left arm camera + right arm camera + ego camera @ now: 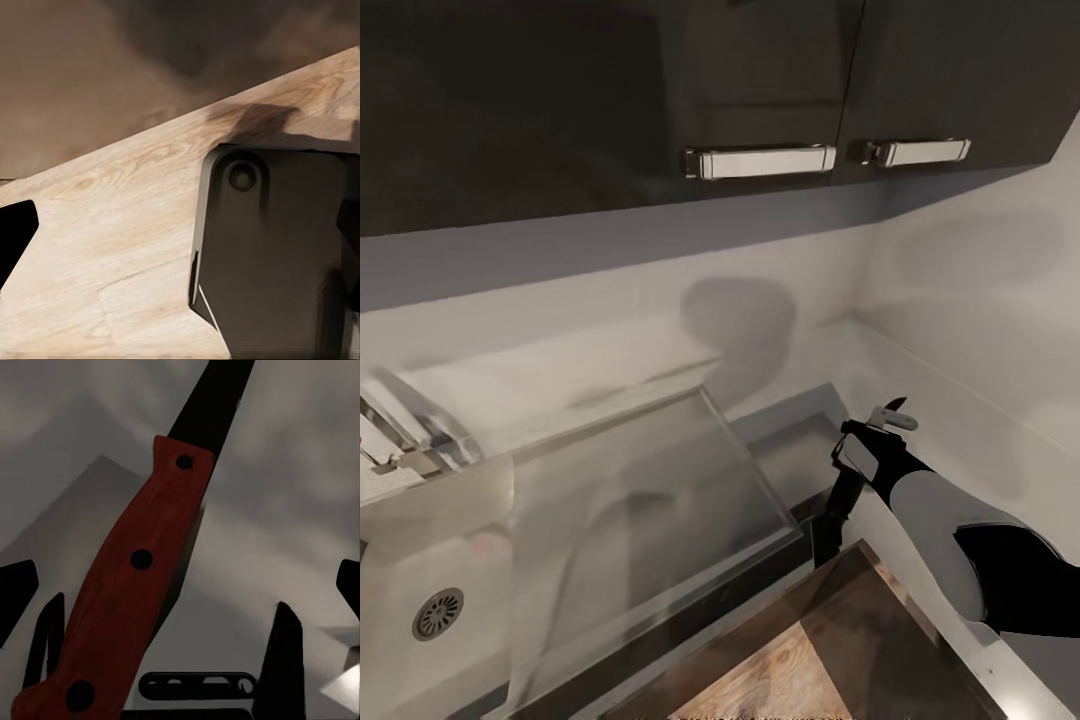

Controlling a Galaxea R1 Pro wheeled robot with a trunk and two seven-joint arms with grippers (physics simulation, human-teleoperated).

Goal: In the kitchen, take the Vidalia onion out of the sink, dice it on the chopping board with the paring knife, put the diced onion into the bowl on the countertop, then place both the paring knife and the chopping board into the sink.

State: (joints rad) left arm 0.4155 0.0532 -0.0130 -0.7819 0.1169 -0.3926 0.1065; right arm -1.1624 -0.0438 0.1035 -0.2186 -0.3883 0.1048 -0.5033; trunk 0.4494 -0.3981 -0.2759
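Observation:
The grey sink (400, 560) with its round drain (438, 613) lies at the lower left, and its flat drainboard (650, 490) stretches to the right. The brown wooden chopping board (810, 665) hangs tilted close below my head. My left gripper (196, 255) is shut on the chopping board (112, 247), one dark finger (277, 255) flat on the wood. My right gripper (843, 497) points down over the countertop (795, 450) beside the drainboard. The paring knife (135, 585), red handle and dark blade, sits in my right gripper (171, 600) against one finger. The onion and the bowl are out of view.
The chrome tap (395, 425) stands at the sink's far left. Dark wall cabinets with bar handles (760, 160) hang overhead. The white wall turns a corner (865, 300) behind the right arm, closing in the countertop on the right.

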